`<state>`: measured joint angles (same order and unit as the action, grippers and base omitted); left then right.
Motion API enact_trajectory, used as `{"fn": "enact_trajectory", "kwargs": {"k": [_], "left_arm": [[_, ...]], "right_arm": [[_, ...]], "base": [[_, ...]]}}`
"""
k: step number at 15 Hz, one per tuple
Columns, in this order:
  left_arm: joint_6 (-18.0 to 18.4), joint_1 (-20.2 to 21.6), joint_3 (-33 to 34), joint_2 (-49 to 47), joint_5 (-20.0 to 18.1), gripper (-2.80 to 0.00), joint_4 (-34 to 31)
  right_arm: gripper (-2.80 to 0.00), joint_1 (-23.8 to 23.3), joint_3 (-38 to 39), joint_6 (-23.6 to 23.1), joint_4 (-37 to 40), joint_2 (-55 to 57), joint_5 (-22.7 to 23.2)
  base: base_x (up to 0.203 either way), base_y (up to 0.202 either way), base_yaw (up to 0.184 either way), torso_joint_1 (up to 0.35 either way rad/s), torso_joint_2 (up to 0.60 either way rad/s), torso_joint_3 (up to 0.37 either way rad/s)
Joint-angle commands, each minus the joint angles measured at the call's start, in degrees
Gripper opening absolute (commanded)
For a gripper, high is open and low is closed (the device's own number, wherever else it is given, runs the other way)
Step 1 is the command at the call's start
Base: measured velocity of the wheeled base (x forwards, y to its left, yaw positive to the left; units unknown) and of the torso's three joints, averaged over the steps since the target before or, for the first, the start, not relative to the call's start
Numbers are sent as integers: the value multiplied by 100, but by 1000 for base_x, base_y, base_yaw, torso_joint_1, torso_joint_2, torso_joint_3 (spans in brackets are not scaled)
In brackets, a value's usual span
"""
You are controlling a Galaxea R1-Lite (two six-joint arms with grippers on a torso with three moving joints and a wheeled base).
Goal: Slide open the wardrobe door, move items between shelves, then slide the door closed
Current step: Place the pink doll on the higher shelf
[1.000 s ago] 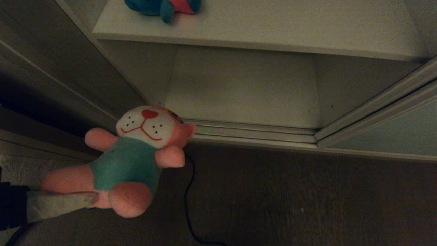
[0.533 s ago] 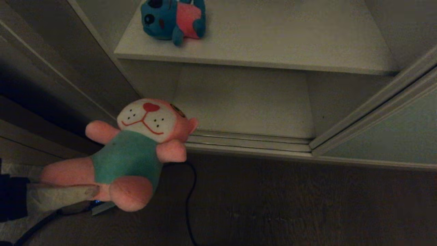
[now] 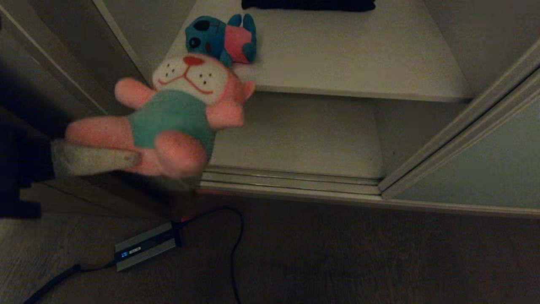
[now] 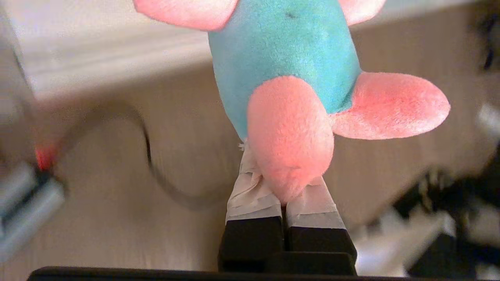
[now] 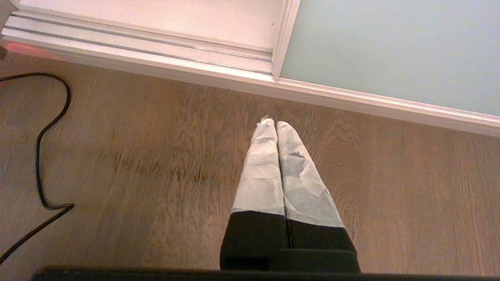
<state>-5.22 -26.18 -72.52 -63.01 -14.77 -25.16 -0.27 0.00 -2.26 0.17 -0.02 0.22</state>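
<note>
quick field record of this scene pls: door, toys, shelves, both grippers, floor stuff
door: sliding door slid to the right, wardrobe open
pink toy: pink toy in the air in front of the wardrobe's left side, held by one leg
blue toy: blue toy lying on the upper shelf, near its left front
lower shelf: lower shelf has no toy on it
left gripper: left gripper shut on the pink toy's leg
right gripper: right gripper shut, empty, above the floor
floor: black cable, small grey box

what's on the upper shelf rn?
Blue plush toy lying near the upper shelf front-left corner, black cushion at the back. The held pink plush toy covers the corner itself.
</note>
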Motion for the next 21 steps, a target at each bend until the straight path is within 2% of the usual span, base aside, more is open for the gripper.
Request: {"fn": "enact_trajectory", "kwargs": {"k": [1, 6, 9, 11, 14, 15, 21], "left_arm": [[34, -40, -449, -708, -1, -280, 421], [23, -205, -1688, -2427, 82, -280, 1200], [-84, -234, -2189, -3499, 256, -280, 2085], [-135, -286, -2626, -4202, 596, -280, 2624], [-313, -454, -3518, -5100, 1517, -280, 3185], [-374, -506, -3701, -5289, 1695, -280, 3357], [-437, -634, -3813, -5757, 1692, -280, 3780]], "right_arm": [[-280, 0, 18, -3, 0, 2, 4], [-280, 0, 18, -3, 0, 2, 4], [-280, 0, 18, -3, 0, 2, 4], [-280, 0, 18, -3, 0, 2, 4], [-280, 0, 18, -3, 0, 2, 4], [-280, 0, 18, -3, 0, 2, 4], [-280, 0, 18, -3, 9, 2, 4]], "base": [[0, 0, 0, 0, 0, 0], [0, 0, 0, 0, 0, 0], [0, 0, 0, 0, 0, 0], [0, 0, 0, 0, 0, 0], [0, 0, 0, 0, 0, 0], [0, 0, 0, 0, 0, 0], [0, 0, 0, 0, 0, 0]]}}
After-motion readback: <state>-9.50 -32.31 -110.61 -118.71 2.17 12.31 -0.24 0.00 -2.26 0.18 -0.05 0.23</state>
